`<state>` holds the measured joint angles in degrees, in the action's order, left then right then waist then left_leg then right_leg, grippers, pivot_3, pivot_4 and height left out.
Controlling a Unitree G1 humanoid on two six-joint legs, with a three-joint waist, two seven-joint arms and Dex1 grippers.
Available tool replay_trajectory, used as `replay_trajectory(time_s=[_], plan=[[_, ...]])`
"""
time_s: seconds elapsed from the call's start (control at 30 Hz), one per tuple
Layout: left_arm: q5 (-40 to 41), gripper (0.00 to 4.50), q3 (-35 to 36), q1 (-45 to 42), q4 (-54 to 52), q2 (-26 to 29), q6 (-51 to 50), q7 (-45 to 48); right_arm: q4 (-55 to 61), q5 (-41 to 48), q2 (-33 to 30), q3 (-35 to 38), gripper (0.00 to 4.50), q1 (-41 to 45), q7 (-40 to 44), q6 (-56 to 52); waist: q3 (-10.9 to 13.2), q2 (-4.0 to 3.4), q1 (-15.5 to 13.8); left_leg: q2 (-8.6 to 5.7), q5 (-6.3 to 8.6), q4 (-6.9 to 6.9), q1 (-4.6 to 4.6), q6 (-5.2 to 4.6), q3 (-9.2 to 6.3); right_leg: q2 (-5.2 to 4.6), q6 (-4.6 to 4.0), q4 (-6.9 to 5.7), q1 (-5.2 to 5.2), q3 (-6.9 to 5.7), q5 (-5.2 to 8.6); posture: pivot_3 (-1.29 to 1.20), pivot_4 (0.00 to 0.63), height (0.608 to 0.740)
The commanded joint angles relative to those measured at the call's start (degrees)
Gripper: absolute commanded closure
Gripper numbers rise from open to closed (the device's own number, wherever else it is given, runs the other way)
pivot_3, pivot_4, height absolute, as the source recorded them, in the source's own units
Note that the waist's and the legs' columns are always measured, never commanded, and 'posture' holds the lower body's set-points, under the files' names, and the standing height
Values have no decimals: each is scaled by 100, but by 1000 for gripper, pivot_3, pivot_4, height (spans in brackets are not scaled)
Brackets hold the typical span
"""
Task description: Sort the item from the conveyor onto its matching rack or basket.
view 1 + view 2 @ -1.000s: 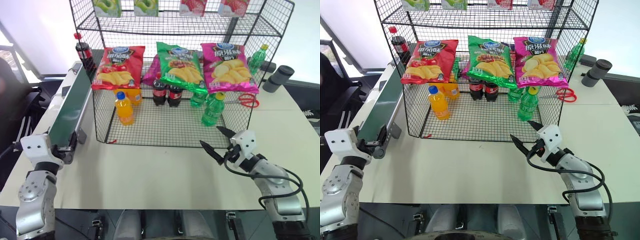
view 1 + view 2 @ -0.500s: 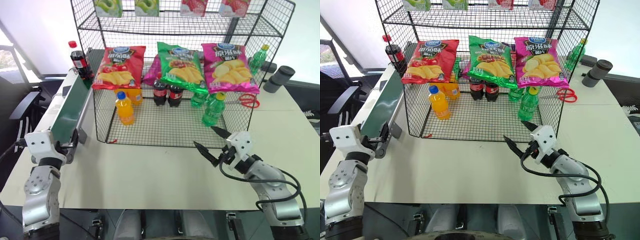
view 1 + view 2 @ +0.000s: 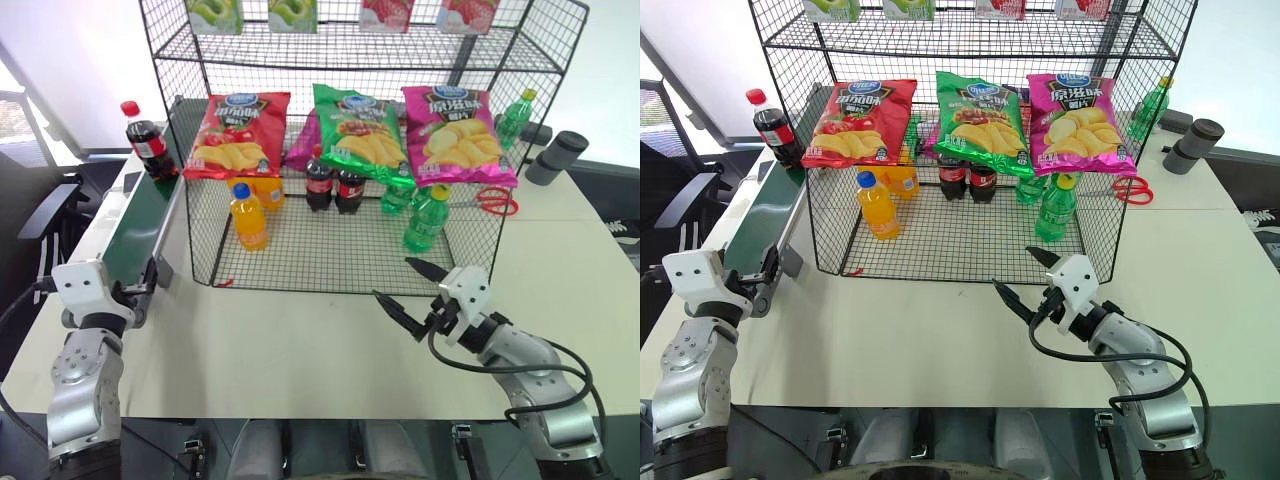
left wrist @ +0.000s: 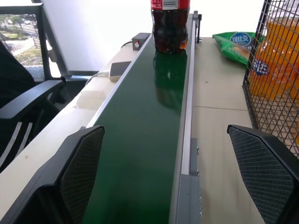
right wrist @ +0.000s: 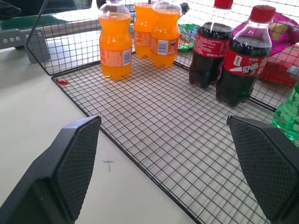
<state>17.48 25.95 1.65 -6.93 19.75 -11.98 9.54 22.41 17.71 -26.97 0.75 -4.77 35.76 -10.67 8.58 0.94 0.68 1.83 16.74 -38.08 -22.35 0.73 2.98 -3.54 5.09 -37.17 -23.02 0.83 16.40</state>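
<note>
Bench point(image 3: 300, 360), pale and flat, carries everything you see. On it stands the black wire-grid rack point(image 3: 300, 262), a cage with a mesh floor, mesh walls and a mesh shelf above. Three chip bags hang across its front: one red point(image 3: 238, 135), one green point(image 3: 358, 130), one pink point(image 3: 456, 133). On the mesh floor you can count three orange soda bottles point(image 5: 115, 44), two of them close together behind the nearest, two cola bottles point(image 5: 244, 63) side by side with red labels and red caps, and green bottles point(image 3: 427, 218) at the robot's right. Four packets stand along the top shelf, two green and two red.

Beside the rack, on the robot's left, runs the conveyor point(image 4: 140, 154), a long narrow dark green belt between pale grey metal rails. The item, a small cola bottle point(image 3: 140, 140) with dark liquid and a red cap, stands upright on the far part of the belt, well apart from both grippers.

Left gripper point(image 4: 173, 172) sits at the near end of the conveyor, jaws wide and holding nothing. Right gripper point(image 3: 408, 285) hovers just before the rack's front edge, jaws likewise wide and empty.

Red-handled scissors point(image 3: 492, 202) lie on the bench beyond the rack's right wall.
</note>
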Motion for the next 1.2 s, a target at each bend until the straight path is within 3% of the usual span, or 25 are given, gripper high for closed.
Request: replay_trajectory(time_s=[0.03,1.2], plan=[[25,0,149,-37,-114,84,44,-40,131,15,58,-29,13,137,-18,55,0,0,0,0,0,0,0,0,0,0,0,0,0,0,0,0,150,740],[185,0,258,-157,96,-13,290,-174,-677,-190,191,-76,13,226,89,744,0,0,3,1,0,1,0,1,-1,-5,-2,0,-1,0,0,0,150,740]])
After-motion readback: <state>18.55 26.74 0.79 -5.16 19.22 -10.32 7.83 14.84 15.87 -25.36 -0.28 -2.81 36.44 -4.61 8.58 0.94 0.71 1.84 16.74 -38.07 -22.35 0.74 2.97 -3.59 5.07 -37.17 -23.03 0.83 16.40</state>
